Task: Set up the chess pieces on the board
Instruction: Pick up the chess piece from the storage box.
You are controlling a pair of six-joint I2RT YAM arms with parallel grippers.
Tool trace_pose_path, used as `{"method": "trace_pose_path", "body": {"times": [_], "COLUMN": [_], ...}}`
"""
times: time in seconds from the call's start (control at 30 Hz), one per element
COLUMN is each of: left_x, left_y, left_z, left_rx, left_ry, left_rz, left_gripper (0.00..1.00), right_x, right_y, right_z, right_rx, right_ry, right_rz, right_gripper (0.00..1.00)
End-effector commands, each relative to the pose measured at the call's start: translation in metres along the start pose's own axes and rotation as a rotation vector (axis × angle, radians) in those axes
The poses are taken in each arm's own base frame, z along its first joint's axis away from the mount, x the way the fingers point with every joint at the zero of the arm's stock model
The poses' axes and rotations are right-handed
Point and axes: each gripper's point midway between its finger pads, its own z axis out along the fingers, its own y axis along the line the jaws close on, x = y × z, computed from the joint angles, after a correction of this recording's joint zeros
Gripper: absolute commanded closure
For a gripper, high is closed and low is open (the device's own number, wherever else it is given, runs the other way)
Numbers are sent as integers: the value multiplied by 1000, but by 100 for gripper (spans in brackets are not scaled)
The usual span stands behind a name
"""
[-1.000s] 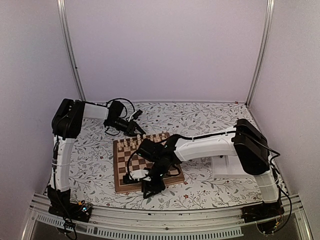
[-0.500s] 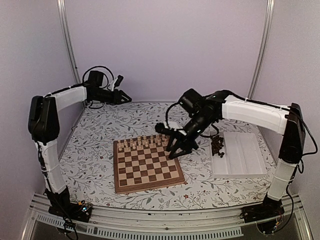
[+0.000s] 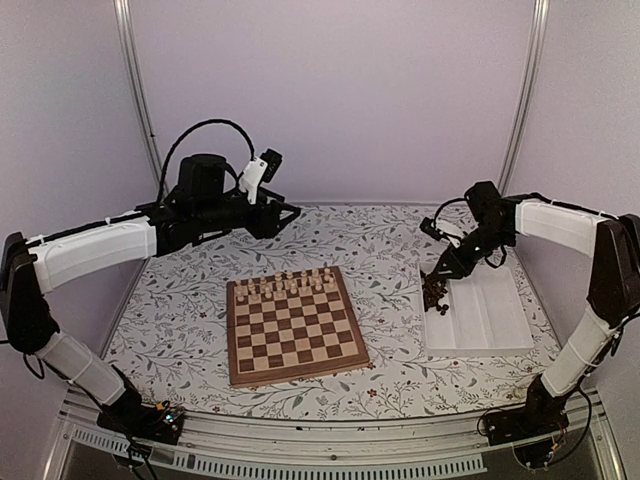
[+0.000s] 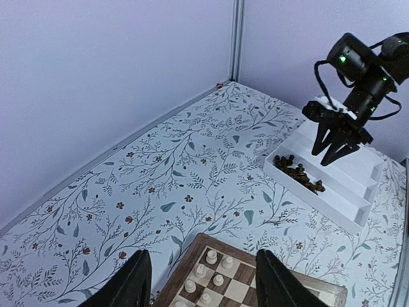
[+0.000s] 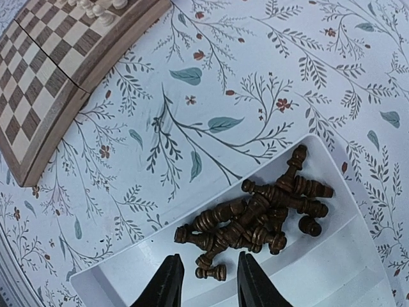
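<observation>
The dark chess pieces (image 5: 262, 214) lie in a heap in the left compartment of the white tray (image 5: 332, 268); the heap also shows in the top view (image 3: 434, 293) and the left wrist view (image 4: 300, 176). My right gripper (image 5: 206, 268) hangs open just above the heap's near end, with one small dark pawn (image 5: 211, 273) lying between its fingers. In the top view the right gripper (image 3: 440, 272) is over the tray's far left corner. The board (image 3: 293, 322) carries only pale chessmen (image 3: 290, 284) on its two far rows. My left gripper (image 3: 290, 212) is open and empty, raised behind the board.
The white tray (image 3: 490, 320) lies right of the board, its other compartments bare. The floral cloth (image 3: 390, 250) covers the table. Walls and metal posts (image 3: 145, 110) close in the back and sides. The board's corner (image 4: 255, 281) shows between my left fingers.
My right gripper has left the board's near edge, crossed past its far right corner, and now hangs over the tray's dark pieces. My left arm has lifted away from the board's far left.
</observation>
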Motion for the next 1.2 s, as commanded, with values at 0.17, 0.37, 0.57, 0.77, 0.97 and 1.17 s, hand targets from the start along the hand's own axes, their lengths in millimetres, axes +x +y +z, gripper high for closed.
{"method": "trace_pose_path", "body": {"times": [0.17, 0.37, 0.57, 0.77, 0.97, 1.17], "left_x": [-12, -9, -3, -1, 2, 1], "left_y": [20, 16, 13, 11, 11, 8], "left_z": [1, 4, 9, 12, 14, 16], "left_rx": [-115, -93, -90, -86, -86, -76], "left_ry": [-38, -30, -3, 7, 19, 18], "left_rz": [16, 11, 19, 26, 30, 34], "left_gripper": [42, 42, 42, 42, 42, 42], "right_x": [30, 31, 33, 42, 47, 51], "right_y": [-24, -27, -28, -26, -23, -20], "right_z": [21, 36, 51, 65, 71, 74], "right_rx": [152, 120, 73, 36, 12, 10], "right_ry": [85, 106, 129, 161, 177, 192], "right_rz": [41, 58, 85, 112, 130, 137], "right_gripper": [63, 63, 63, 63, 63, 69]}}
